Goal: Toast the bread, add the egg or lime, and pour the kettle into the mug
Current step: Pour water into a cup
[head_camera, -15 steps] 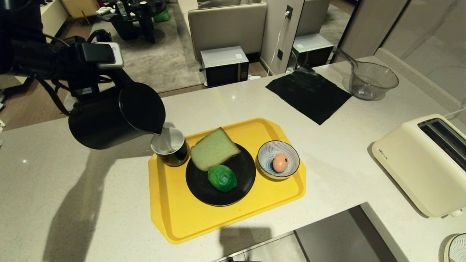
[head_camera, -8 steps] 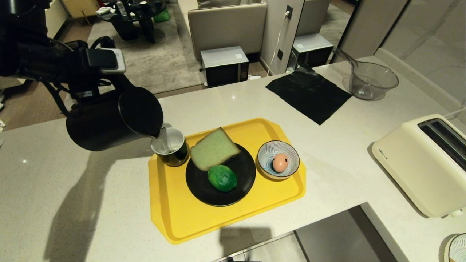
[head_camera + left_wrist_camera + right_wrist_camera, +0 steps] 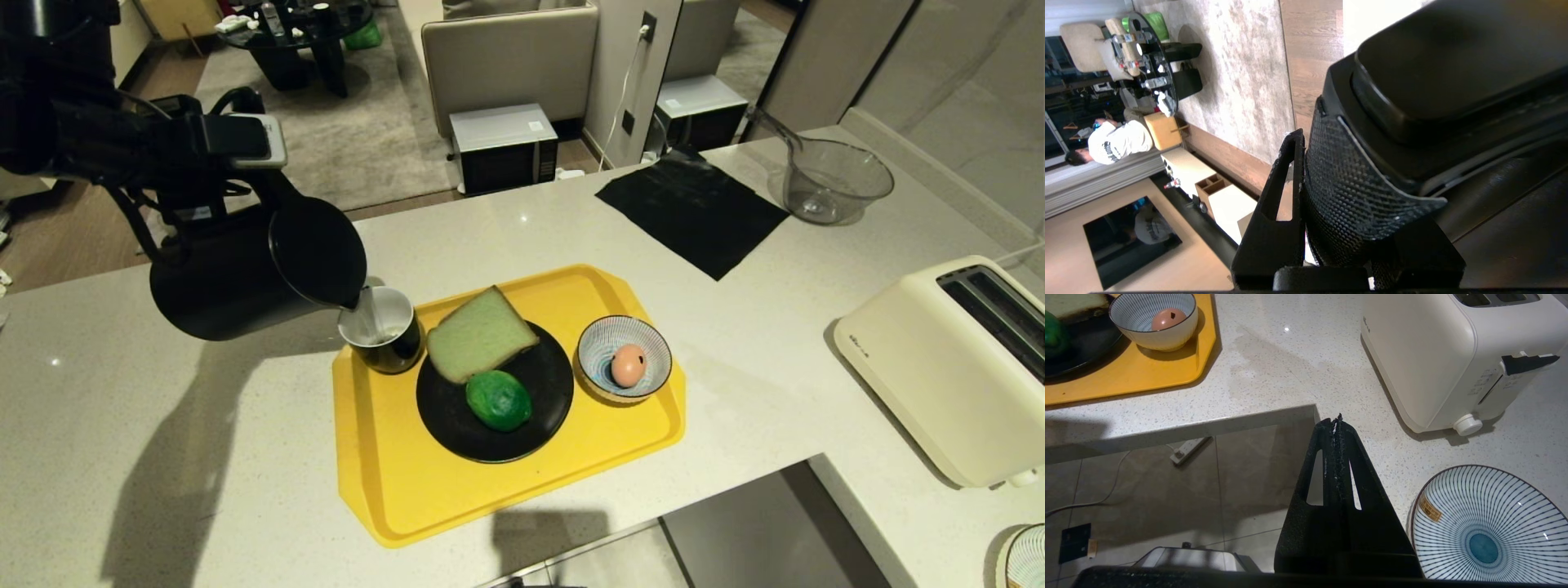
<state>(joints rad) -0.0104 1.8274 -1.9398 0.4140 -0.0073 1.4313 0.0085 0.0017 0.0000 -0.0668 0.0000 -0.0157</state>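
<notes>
Left tool [image 3: 1306,196], upper left of head frame: clamped on kettle [image 3: 245,273] handle; kettle tipped, spout over mug [image 3: 381,328]. Mug stood at left edge of yellow tray [image 3: 392,482], frame centre. Bread [image 3: 476,332] and lime [image 3: 498,399] laid on black plate [image 3: 539,425]. Right tool [image 3: 1337,424]: fingers pressed together, nothing held, parked beyond table [image 3: 1298,363] edge.

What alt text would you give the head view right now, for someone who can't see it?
The left gripper holds the black kettle tipped, spout over the mug on a yellow tray. Beside the mug, a black plate carries the bread and lime; a striped bowl holds an egg.
</notes>
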